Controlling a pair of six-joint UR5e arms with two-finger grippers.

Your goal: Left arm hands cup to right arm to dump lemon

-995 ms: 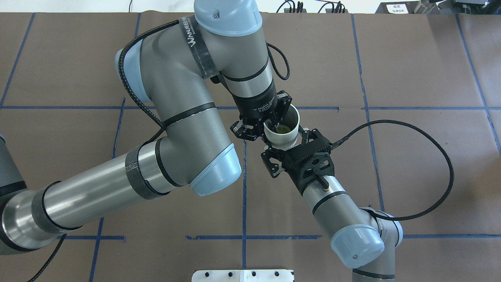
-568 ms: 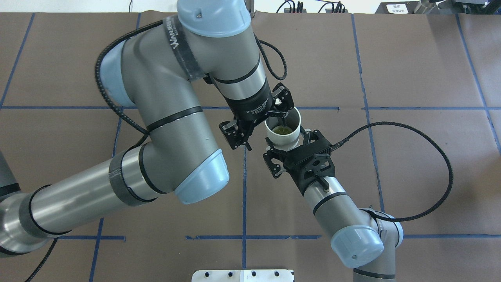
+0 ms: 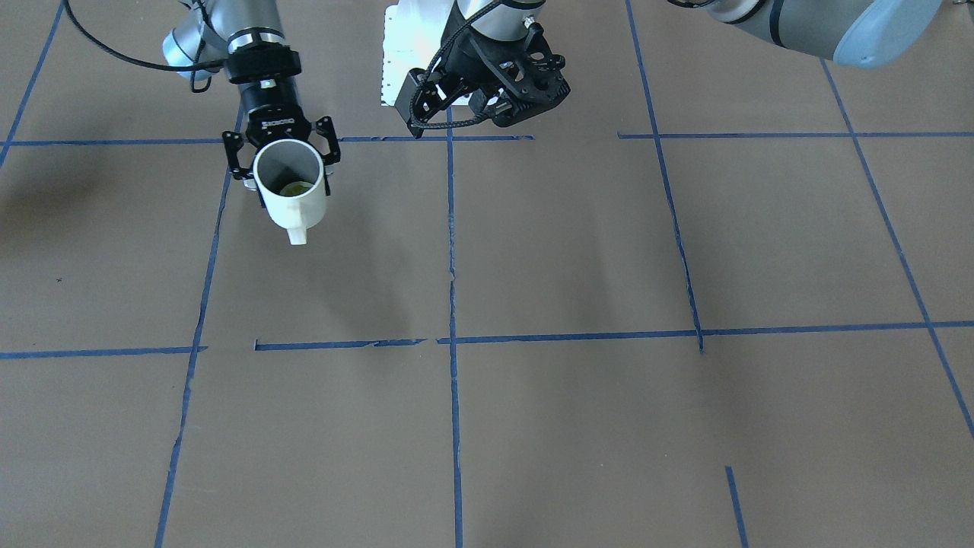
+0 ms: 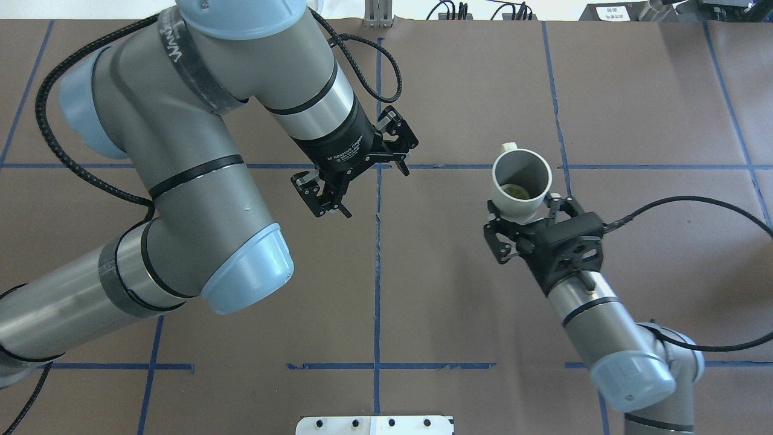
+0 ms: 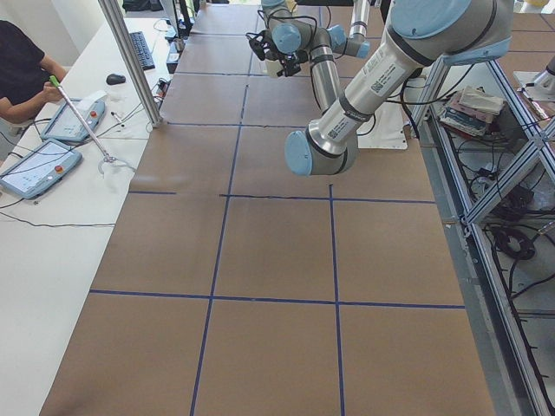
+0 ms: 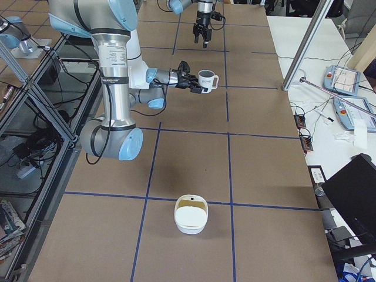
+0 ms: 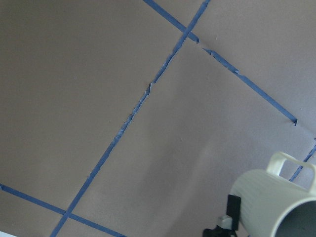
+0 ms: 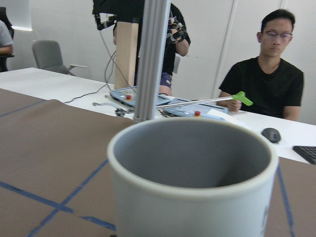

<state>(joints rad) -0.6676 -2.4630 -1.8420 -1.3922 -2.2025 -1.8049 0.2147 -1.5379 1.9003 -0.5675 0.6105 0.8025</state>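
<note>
Overhead exterior: right tool (image 4: 521,209) is clamped on the cup (image 4: 532,169), 1 finger on each side of the outer wall, low on the body. Cup is white outside and grey inside, with its mouth up. Its handle (image 4: 509,147) points away from the tool. The lemon (image 4: 518,191) lies at the bottom of the cup, yellow-green and much narrower than the mouth.

Exterior right: cup hangs clear of the bench (image 6: 264,170), roughly upright, dark lettering on its side. Right arm (image 6: 114,76) reaches out about level to carry it.

Right wrist view: cup rim fills the lower frame. The near wall hides the lemon.

Left tool (image 4: 375,192) has its fingers spread wide and holds nothing. It sits well apart from the cup, above a crossing of blue tape lines (image 4: 377,272) near the bench middle. Left arm (image 4: 199,151) bends in large from that view's left, braided cable looped along it.

Left wrist view: smooth handle and part of the rim show in the lower right corner.

A white container (image 6: 191,214) rests on the bench near the right-end camera, far from both tools.
</note>
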